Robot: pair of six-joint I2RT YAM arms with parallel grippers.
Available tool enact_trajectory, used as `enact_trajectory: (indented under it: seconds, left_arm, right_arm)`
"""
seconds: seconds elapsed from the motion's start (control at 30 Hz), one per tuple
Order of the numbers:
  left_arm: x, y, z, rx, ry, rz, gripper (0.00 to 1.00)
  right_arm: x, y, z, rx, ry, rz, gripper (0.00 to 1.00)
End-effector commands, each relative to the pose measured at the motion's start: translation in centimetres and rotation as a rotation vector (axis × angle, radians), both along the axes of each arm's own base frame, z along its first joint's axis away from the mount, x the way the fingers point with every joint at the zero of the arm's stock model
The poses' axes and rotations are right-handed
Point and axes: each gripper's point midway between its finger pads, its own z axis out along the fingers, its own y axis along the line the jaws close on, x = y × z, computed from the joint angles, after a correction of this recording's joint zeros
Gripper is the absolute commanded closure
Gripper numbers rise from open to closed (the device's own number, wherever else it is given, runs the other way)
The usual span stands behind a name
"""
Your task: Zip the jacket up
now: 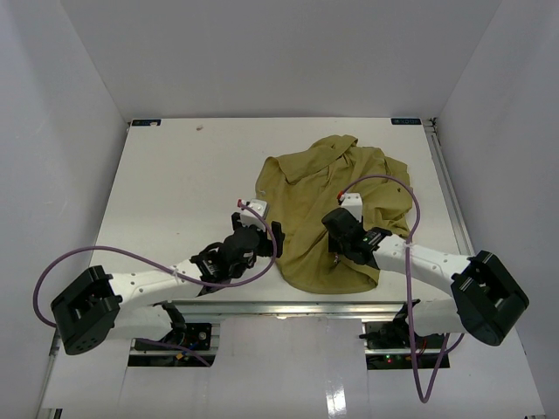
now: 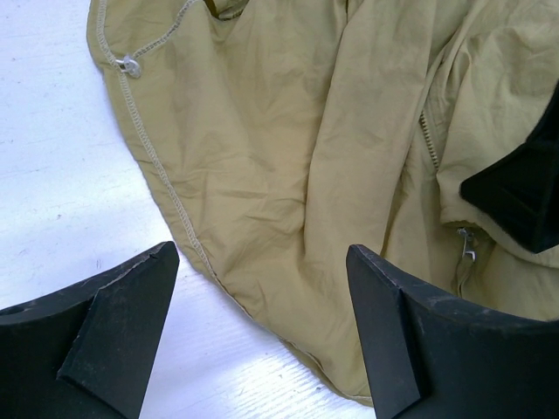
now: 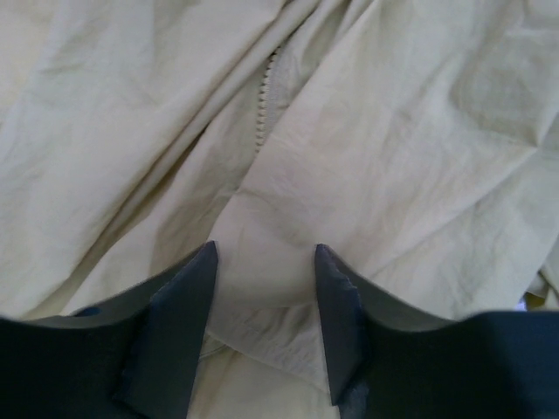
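Jacket [image 1: 336,209], olive-yellow and crumpled, directly beneath right pincer [image 3: 262,327] and just ahead and to the right of left pincer [image 2: 262,332]. Front not yet zipped, judging by zipper teeth [image 3: 262,105] running loose between folds straight ahead of right pincer's tips. Right pincer parted, set low with a bulge of cloth between the jaws, nothing clamped. Probably placed there to pinch the bottom hem and keep the track taut. Left pincer spread wide and empty, hovering over the stitched edge [image 2: 166,188] at the boundary of cloth and white table [image 2: 52,175]. Likely poised to reach for the small metal pull [image 2: 467,249] farther to its right, just below the other pincer's dark body. Far ahead on its left, a zipper slider with its pull.
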Motion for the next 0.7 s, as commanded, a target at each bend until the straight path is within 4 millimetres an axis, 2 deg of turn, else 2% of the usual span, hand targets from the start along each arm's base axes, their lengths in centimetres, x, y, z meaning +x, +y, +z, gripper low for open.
enact_trajectory:
  seconds: [0.0,0.07,0.13,0.3,0.33,0.43,0.53,0.67]
  left_arm:
    - [0.6,0.1,1.1,-0.006,-0.028,0.024,0.12]
    - [0.6,0.1,1.2,-0.006,-0.029,0.025,0.12]
    - [0.7,0.1,1.2,-0.005,-0.030,0.024,0.12]
    - [0.8,0.2,1.0,0.006,-0.028,0.031,0.12]
    - [0.8,0.2,1.0,0.008,-0.028,0.032,0.12]
    - [0.8,0.1,1.1,0.005,-0.030,0.030,0.12]
    - [0.8,0.2,1.0,0.009,-0.030,0.031,0.12]
    - [0.9,0.3,0.9,0.013,-0.033,0.040,0.12]
  right_arm:
    - [0.6,-0.7,1.4,-0.007,-0.056,-0.046,0.69]
    - [0.6,-0.5,1.8,0.008,-0.062,-0.038,0.83]
    - [0.7,-0.1,2.2,0.022,-0.067,-0.021,0.92]
    - [0.5,0.0,2.6,0.040,-0.072,-0.010,0.91]
    - [0.4,0.1,2.7,0.045,-0.074,-0.007,0.87]
    - [0.3,1.1,3.3,0.070,-0.077,0.029,0.61]
    - [0.3,1.8,3.9,0.079,-0.083,0.033,0.53]
    - [0.1,2.0,3.5,0.046,-0.040,-0.008,0.47]
